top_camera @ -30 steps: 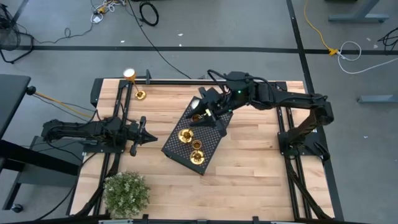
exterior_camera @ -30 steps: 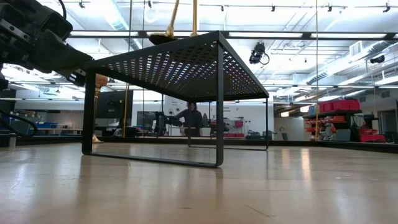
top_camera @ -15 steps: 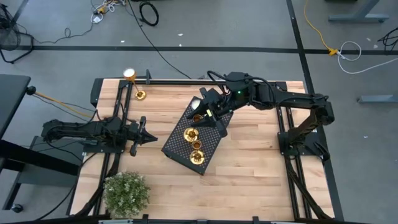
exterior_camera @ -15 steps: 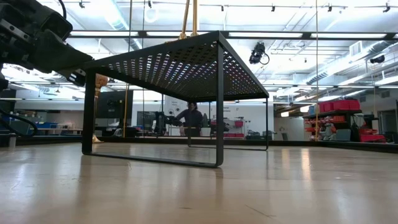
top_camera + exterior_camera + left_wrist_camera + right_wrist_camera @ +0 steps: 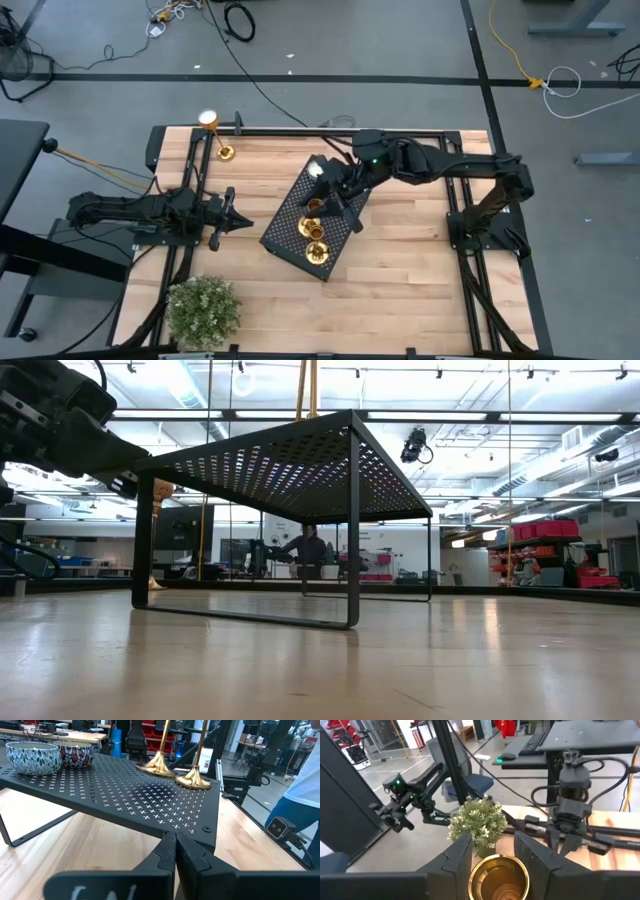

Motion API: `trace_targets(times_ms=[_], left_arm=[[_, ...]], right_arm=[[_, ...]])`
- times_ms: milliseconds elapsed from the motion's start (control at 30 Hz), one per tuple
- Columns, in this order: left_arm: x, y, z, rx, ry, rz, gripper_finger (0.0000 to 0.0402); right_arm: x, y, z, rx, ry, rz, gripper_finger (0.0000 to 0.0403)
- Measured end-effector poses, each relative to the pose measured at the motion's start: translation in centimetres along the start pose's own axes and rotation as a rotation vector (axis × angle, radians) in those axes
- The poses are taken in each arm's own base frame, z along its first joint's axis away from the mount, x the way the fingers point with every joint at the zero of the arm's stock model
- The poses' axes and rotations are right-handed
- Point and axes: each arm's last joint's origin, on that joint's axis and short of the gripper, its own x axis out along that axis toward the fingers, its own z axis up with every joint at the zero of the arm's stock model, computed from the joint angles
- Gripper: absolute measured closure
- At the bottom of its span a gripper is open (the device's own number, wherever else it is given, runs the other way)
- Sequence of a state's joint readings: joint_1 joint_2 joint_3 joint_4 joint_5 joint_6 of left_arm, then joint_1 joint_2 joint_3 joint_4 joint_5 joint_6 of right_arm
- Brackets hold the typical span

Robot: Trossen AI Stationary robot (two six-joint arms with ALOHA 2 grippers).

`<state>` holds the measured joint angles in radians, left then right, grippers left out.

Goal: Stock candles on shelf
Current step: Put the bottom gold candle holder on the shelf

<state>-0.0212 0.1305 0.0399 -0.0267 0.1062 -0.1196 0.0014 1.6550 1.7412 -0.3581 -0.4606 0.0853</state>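
The black perforated shelf point(image 5: 318, 222) stands askew mid-table. My right gripper point(image 5: 492, 840) is high above it, shut on a slim gold candle point(image 5: 312, 205). Close beside that one, a second candle point(image 5: 317, 250) stands free with its round base point(image 5: 194, 779) on the shelf top. A third candle point(image 5: 208, 120) stands on its base point(image 5: 226, 152) at the table's far left corner. My left gripper point(image 5: 172, 840) waits shut at the table's left side, level with the shelf and pointing at it. My right gripper pinches the candle's gold cup-shaped top point(image 5: 480, 870) between its two fingers, one on each side. The fingers come in nearly level from the table's right, across the stem. The candle hangs below them, leaning a little, its base point(image 5: 156, 766) down at the shelf top.
Two patterned bowls point(image 5: 32, 757) point(image 5: 75, 752) sit at the shelf's other end. A bushy green plant point(image 5: 205, 310) stands at the table's near left corner. A person in a white top point(image 5: 305, 780) is beyond the table, past its near side.
My right gripper has sunk a little with the candle. The candle's base was tipped up clear above the shelf. It has swung toward the standing candle and come down to the shelf top, and the stem is now closer to upright.
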Motion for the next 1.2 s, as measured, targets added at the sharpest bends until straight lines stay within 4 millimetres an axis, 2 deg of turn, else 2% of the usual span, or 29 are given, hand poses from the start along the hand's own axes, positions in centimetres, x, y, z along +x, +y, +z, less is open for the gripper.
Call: trace_targets(times_ms=[1200], left_arm=[[0.0, 0.0, 0.0, 0.0, 0.0, 0.0, 0.0387]], right_arm=[[1.1, -0.3, -1.2, 0.019, 0.021, 0.006, 0.0266]])
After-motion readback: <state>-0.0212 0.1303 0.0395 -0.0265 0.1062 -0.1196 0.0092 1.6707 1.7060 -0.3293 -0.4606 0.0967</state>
